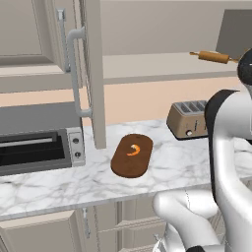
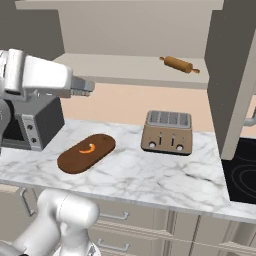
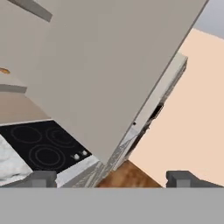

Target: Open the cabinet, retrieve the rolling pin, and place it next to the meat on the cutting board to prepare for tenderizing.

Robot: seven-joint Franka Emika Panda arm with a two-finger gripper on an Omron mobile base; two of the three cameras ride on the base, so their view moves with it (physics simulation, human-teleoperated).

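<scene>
Cabinet (image 2: 150, 30) doors stand swung open, one door (image 1: 93, 74) with its long silver handle (image 1: 74, 74) at the left and the other at the right. Inside, the rolling pin (image 2: 179, 64) lies on the shelf, toward the right, above the toaster (image 2: 167, 132). On the marble worktop (image 2: 150, 175), left of the toaster, the cutting board (image 2: 86, 152) carries the meat (image 2: 88, 149). In the hand view the claw (image 3: 111, 178) is spread wide and empty, facing the right door, with a stovetop (image 3: 39, 144) beyond.
</scene>
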